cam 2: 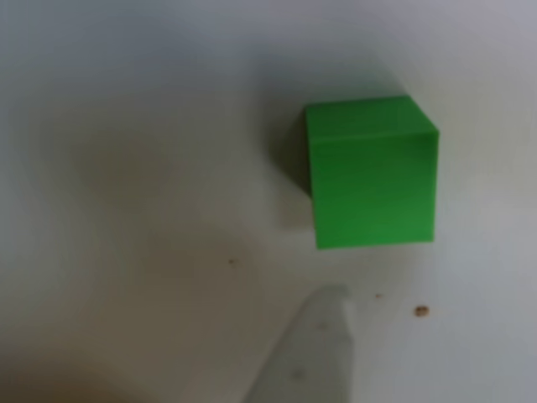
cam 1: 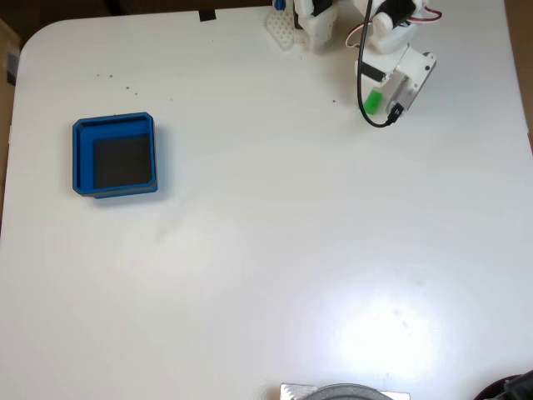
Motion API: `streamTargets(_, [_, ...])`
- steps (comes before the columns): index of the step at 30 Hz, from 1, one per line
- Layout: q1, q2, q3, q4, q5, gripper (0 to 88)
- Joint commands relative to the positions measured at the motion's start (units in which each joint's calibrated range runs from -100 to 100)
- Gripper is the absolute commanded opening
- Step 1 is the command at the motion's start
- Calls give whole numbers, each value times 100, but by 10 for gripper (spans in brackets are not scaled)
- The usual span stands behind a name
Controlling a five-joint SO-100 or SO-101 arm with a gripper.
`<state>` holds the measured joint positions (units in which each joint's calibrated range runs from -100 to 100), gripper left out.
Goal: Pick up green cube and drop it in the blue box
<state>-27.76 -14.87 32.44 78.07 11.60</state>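
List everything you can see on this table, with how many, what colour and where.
Small solid green cube: one, bright green, on the table at top right of the fixed view, beside the arm.
Shallow square blue box: one, blue walls, dark floor, left side of the fixed view, nothing in it.
White table: one, white, with a few dark specks.
Grey round object: one, cut off at the bottom edge.
Robot arm: one, white, top right.
Gripper: one pale jaw tip below the cube in the other view.

arm (cam 1: pixel 398 58): white plastic shells | black cable (cam 1: pixel 363 92) looped alongside | red-and-white wires near top
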Motion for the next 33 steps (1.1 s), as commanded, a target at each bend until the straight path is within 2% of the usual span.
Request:
streamTargets(1, [-40, -18, -39, -17, -20, 246])
streamTargets(19, [-33, -26, -48, -90, -34, 246])
streamTargets(33, [5, 7, 230, -791, -34, 247])
